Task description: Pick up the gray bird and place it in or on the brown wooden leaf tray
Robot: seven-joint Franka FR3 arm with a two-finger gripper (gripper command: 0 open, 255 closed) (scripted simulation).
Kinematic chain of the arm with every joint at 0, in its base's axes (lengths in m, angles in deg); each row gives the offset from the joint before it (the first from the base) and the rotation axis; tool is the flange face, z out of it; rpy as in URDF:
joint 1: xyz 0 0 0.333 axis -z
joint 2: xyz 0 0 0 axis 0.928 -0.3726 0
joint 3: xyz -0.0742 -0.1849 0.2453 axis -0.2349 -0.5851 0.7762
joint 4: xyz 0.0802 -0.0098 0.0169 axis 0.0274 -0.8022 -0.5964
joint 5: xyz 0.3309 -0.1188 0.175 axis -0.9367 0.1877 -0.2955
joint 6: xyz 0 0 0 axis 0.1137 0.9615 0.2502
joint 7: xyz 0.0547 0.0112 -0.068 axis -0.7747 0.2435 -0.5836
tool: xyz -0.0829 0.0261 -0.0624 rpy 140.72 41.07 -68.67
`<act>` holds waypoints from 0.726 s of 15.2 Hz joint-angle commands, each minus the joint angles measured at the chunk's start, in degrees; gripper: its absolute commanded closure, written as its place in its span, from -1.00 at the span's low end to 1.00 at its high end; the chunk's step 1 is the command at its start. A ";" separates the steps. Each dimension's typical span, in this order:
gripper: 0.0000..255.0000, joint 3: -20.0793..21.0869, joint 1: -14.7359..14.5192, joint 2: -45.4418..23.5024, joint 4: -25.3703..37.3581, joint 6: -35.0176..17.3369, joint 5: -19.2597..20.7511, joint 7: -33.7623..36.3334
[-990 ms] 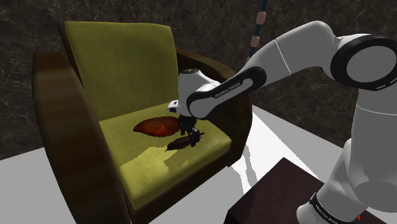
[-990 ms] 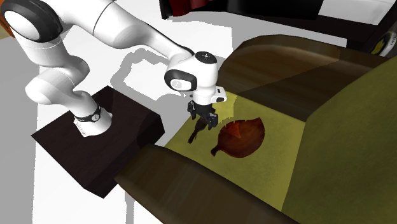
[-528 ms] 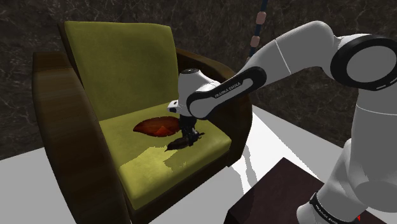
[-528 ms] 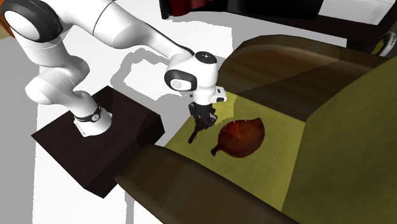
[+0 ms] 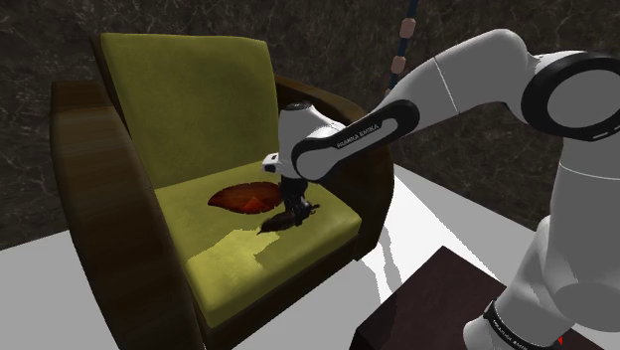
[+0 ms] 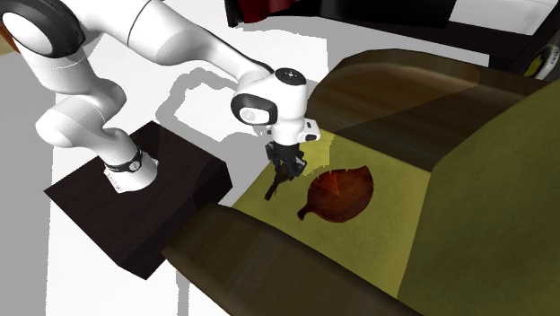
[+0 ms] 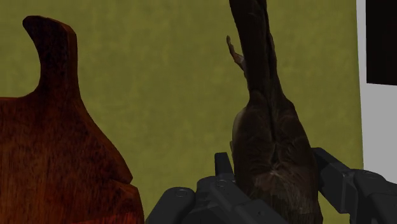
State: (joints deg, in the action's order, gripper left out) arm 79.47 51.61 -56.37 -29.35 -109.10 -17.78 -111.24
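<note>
The bird (image 7: 270,127) is dark brownish-grey, with a long tail pointing away from the hand. My gripper (image 7: 273,188) is shut on its body, one black finger pressed against each flank. In the shoulder view the gripper (image 5: 294,206) stands just over the olive seat cushion (image 5: 268,254), and the bird (image 5: 279,223) sticks out below it. The reddish-brown leaf-shaped tray (image 5: 241,197) lies on the cushion right beside the bird, toward the chair's back. The second exterior view shows the gripper (image 6: 285,169), the bird (image 6: 273,188) and the tray (image 6: 339,195) side by side.
Dark wooden armrests (image 5: 104,189) (image 6: 269,269) rise on both sides of the seat, and the olive backrest (image 5: 189,99) stands behind the tray. My dark box stand (image 6: 135,206) sits on the white floor (image 5: 437,214) next to the chair.
The fingers stood apart around the bird a second ago and have shut on it. The hand has since risen slightly, with the bird's body coming up a little.
</note>
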 commanded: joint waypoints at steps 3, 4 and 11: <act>1.00 0.14 0.11 1.53 1.09 2.57 -0.41 -0.37; 1.00 0.17 0.13 1.92 1.37 3.24 -0.51 -0.45; 1.00 0.35 0.24 4.37 3.69 7.97 -1.15 -0.98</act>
State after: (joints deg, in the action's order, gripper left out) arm 79.75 51.90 -52.41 -26.01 -101.90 -18.83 -112.24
